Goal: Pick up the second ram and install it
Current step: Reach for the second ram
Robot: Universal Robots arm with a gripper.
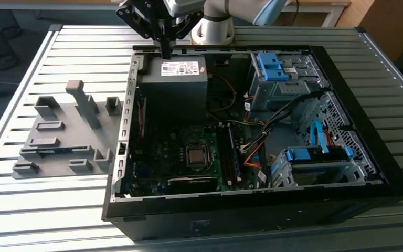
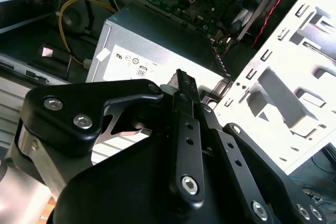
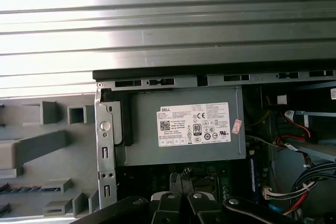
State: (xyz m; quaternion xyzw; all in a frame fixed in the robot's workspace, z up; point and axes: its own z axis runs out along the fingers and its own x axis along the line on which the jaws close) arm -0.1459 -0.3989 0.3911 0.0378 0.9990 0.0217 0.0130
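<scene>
Your gripper hangs over the power supply, by the case edge nearest the arm's base, fingers pinched tight together. The memory stick: you cannot tell it apart among the motherboard slots.

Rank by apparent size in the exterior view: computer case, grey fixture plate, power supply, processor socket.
Largest to smallest:
1. computer case
2. grey fixture plate
3. power supply
4. processor socket
</scene>
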